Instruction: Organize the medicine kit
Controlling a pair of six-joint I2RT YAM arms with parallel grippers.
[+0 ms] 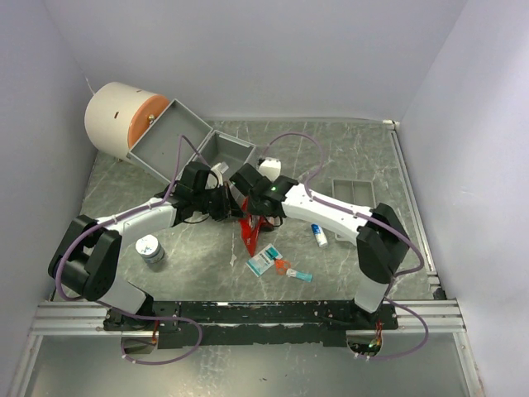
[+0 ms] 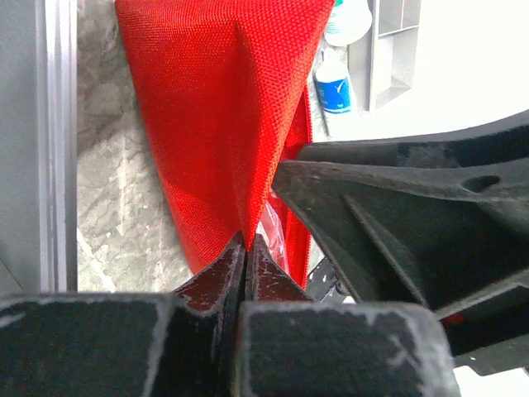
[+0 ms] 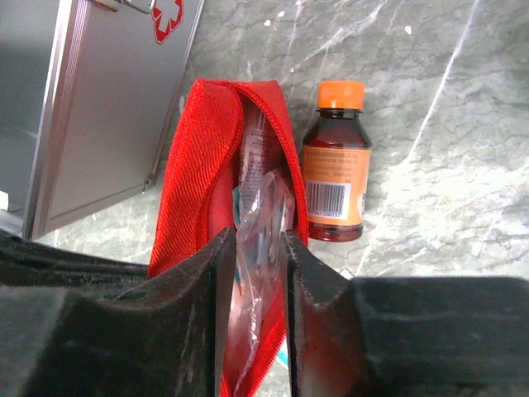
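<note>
A red fabric pouch (image 1: 251, 230) stands open on the marble table between both arms. My left gripper (image 1: 223, 203) is shut on the pouch's edge; in the left wrist view the closed tips (image 2: 246, 241) pinch a fold of the red fabric (image 2: 223, 107). My right gripper (image 1: 248, 190) is above the pouch's mouth. In the right wrist view its fingers (image 3: 258, 240) are part open above a clear plastic packet (image 3: 263, 207) inside the open pouch (image 3: 194, 174). A brown medicine bottle with an orange cap (image 3: 334, 165) lies right beside the pouch.
An open grey metal first-aid case (image 1: 178, 136) sits at the back left with a white and orange roll (image 1: 124, 120). A grey divided tray (image 1: 355, 190), a small blue-labelled bottle (image 1: 319, 235), a teal packet (image 1: 264, 260), a small syringe-like item (image 1: 294, 271) and a round tin (image 1: 150, 248) lie around.
</note>
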